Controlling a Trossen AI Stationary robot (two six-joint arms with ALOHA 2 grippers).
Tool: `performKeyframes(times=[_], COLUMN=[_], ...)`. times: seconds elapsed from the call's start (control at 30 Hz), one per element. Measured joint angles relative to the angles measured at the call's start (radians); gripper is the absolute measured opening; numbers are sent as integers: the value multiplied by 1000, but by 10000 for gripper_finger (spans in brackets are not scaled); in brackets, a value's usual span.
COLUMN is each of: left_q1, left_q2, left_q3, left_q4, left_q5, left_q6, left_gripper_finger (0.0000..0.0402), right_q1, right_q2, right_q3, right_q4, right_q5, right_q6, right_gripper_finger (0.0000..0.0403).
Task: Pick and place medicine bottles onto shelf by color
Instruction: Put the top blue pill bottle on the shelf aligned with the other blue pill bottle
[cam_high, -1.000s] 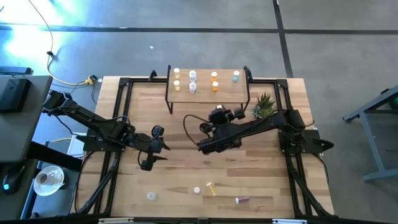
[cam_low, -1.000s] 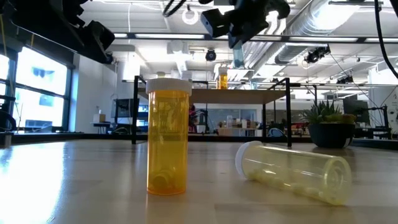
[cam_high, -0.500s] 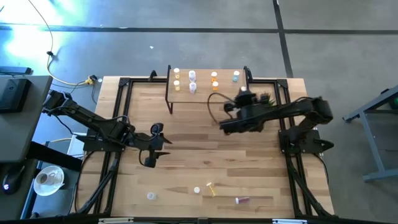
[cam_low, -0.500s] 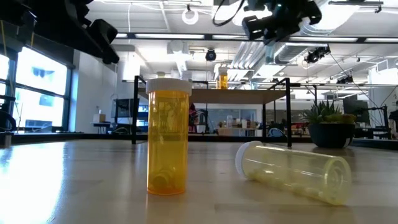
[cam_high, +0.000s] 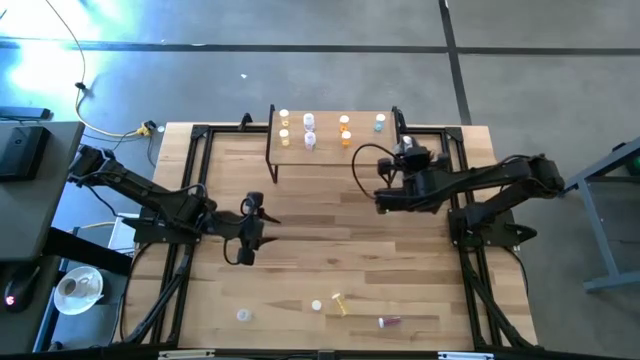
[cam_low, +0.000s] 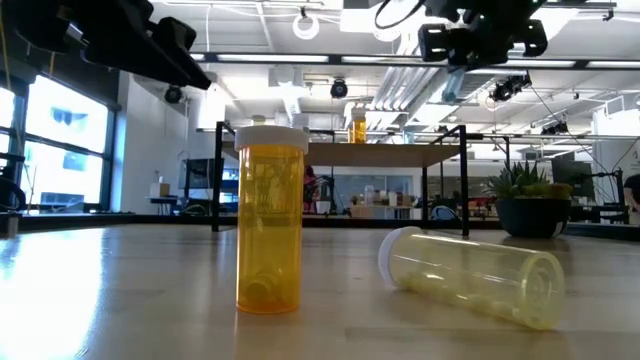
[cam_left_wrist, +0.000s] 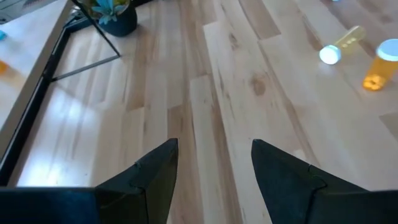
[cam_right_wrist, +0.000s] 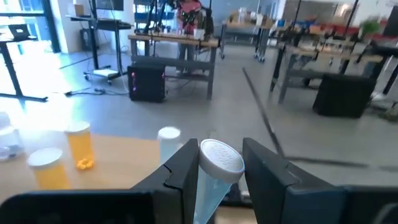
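High view: the right gripper (cam_high: 407, 144) hangs just beside the small wooden-topped, black-legged shelf (cam_high: 330, 150), near its right end. The left gripper (cam_high: 250, 235) waits over mid-table.

Right wrist view: its fingers clamp a pale blue, white-capped medicine bottle (cam_right_wrist: 210, 176), with orange bottles (cam_right_wrist: 79, 145) standing ahead.

Left wrist view: the left jaws stand apart, empty.

Step in hand: carrying to the shelf. Next, probably: lower beside the matching colour, then release.

The room is a large open workshop with a grey concrete floor (cam_high: 300, 60). White ducts (cam_low: 560, 40) run under the ceiling. Tall windows (cam_low: 60, 140) give daylight at one side. Workbenches (cam_right_wrist: 174, 46) stand behind, under bright lamps.
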Motion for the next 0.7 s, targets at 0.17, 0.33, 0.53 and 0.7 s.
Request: performKeyframes(times=[0.17, 0.33, 0.53, 0.7], left_q1=[26, 49, 69, 98], left_q2=[0, 0, 0, 0], left_q3=[0, 0, 0, 0], left_q4=[0, 0, -2, 0], left_q5=[0, 0, 0, -3], left_q6=[0, 5, 49, 68], left_gripper_finger=[193, 193, 193, 193], right_q1=[11, 5, -34, -81], right_q2=[3, 3, -28, -100], right_q3=[6, 6, 6, 6], right_q4=[188, 526, 813, 930], right_q5=[-95, -261, -359, -419], right_q6=[-154, -656, -1174, -1416], right_gripper_finger=[99, 99, 99, 99])
